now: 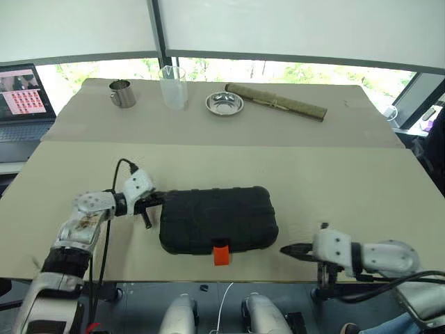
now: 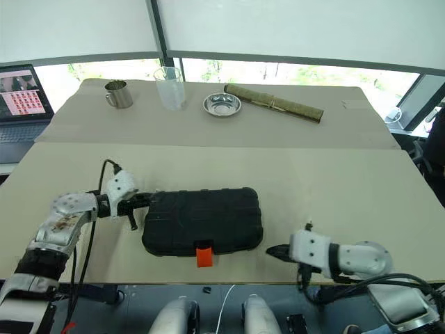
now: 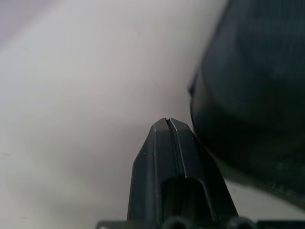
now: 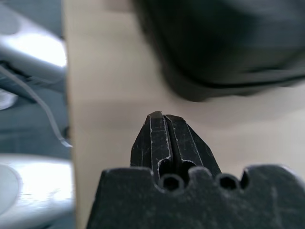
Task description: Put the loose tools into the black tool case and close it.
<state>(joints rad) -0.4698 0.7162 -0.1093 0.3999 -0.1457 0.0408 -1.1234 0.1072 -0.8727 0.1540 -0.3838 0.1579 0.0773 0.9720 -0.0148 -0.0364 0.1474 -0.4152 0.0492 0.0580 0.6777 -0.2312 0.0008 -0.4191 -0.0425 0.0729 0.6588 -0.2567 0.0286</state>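
The stiff black plastic tool case (image 1: 218, 219) looks heavy, so both pressed-together empty grippers should hold its ends.

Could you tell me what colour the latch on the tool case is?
Orange latch on the black tool case, clearest in the left eye view.

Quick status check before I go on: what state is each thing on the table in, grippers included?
black tool case: closed, lid down, lying flat
orange latch: at the case's near edge; cannot tell if fastened
left gripper: shut, empty, at the case's left end
right gripper: shut, empty, apart from the case
clear cup: upright
metal mug: upright
metal bowl: upright
olive mat: rolled
laptop: open, screen on
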